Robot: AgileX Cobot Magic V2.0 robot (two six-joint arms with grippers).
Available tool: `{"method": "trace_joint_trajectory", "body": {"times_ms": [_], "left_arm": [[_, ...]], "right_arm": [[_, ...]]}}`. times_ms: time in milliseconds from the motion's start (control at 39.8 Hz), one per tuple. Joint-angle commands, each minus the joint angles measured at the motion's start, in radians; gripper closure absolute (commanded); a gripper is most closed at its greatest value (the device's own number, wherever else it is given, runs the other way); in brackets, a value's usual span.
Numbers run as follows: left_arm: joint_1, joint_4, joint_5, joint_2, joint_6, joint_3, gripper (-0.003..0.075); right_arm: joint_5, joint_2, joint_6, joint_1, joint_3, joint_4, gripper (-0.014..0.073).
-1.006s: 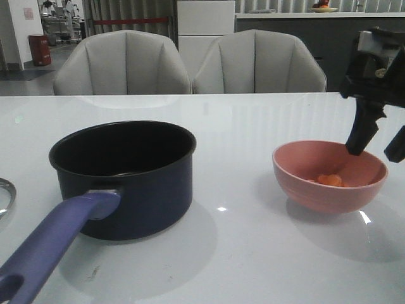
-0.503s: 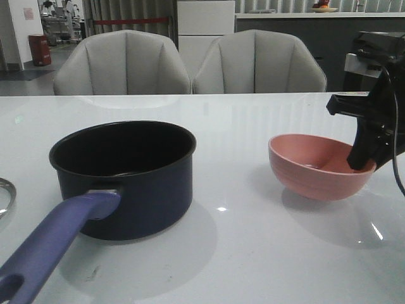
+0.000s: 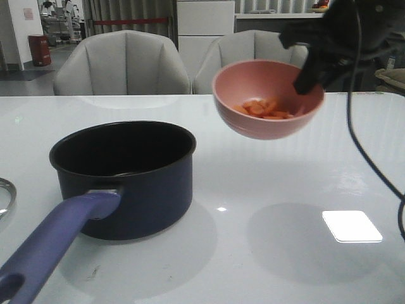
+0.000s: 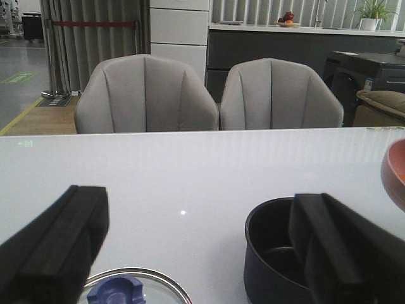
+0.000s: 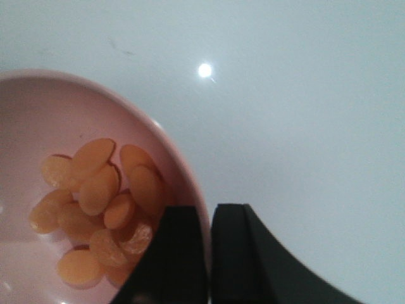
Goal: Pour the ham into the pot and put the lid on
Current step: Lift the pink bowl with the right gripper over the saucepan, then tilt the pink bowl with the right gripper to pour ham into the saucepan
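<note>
Above table, right fingers (image 3: 308, 81) pinch tilted pink bowl (image 3: 266, 101) rim; left fingers (image 4: 342, 253) apart

two grey chairs (image 3: 190, 63), white table (image 3: 253, 253), grey curtains (image 4: 95, 38)

We count 1 saucepan (image 3: 123, 177), 1 pink bowl (image 3: 266, 98) and 1 glass lid (image 4: 134, 289) with 1 blue knob (image 4: 117, 292). In the bowl we make out roughly 11 orange ham pieces (image 5: 98, 209), some overlapping, so the tally is approximate. We see 2 grey chairs (image 3: 121, 63) behind 1 white table (image 3: 253, 253).
</note>
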Motion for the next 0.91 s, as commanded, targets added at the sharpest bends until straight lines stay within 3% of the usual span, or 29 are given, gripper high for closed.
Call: {"method": "trace_joint_trajectory", "body": {"times_ms": [0, 151, 327, 553, 779, 880], "left_arm": [[-0.006, -0.007, -0.076, 0.01, -0.001, -0.027, 0.0092], [-0.006, -0.007, -0.074, 0.01, -0.001, -0.027, 0.0092], [-0.006, -0.007, -0.07, 0.01, -0.001, -0.027, 0.0092], [-0.006, -0.007, -0.068, 0.01, -0.001, -0.027, 0.0092], [-0.006, -0.007, -0.068, 0.01, -0.001, -0.027, 0.0092], [-0.006, -0.007, -0.068, 0.01, -0.001, -0.027, 0.0092]], "right_arm": [[-0.141, -0.069, -0.011, 0.082, -0.034, -0.034, 0.0454], [-0.315, -0.057, -0.011, 0.2, -0.034, -0.094, 0.0454], [-0.594, -0.018, -0.012, 0.269, -0.031, -0.157, 0.0454], [-0.89, 0.058, -0.187, 0.322, -0.004, -0.163, 0.0454], [-1.33, 0.14, -0.307, 0.374, 0.089, -0.173, 0.0454], [-1.529, 0.17, -0.316, 0.377, 0.136, -0.238, 0.0454]]}}
